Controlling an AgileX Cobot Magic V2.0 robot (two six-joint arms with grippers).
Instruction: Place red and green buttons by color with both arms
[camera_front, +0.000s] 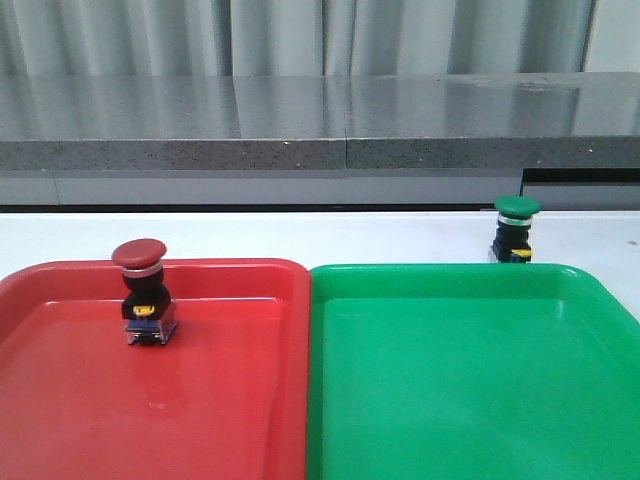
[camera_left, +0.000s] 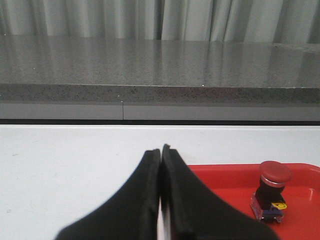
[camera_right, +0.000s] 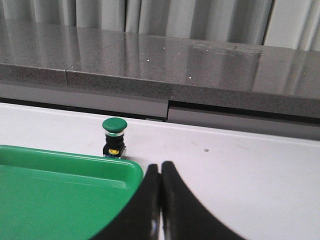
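The red button stands upright inside the red tray, near its far left part; the left wrist view shows the same red button off to one side of my fingers. On the white table just behind the green tray stands the green button, outside the tray; the right wrist view shows this green button beyond the tray rim. My left gripper is shut and empty. My right gripper is shut and empty too. Neither arm appears in the front view.
The two trays lie side by side at the table's near edge. A grey stone ledge with curtains behind it runs along the back of the white table.
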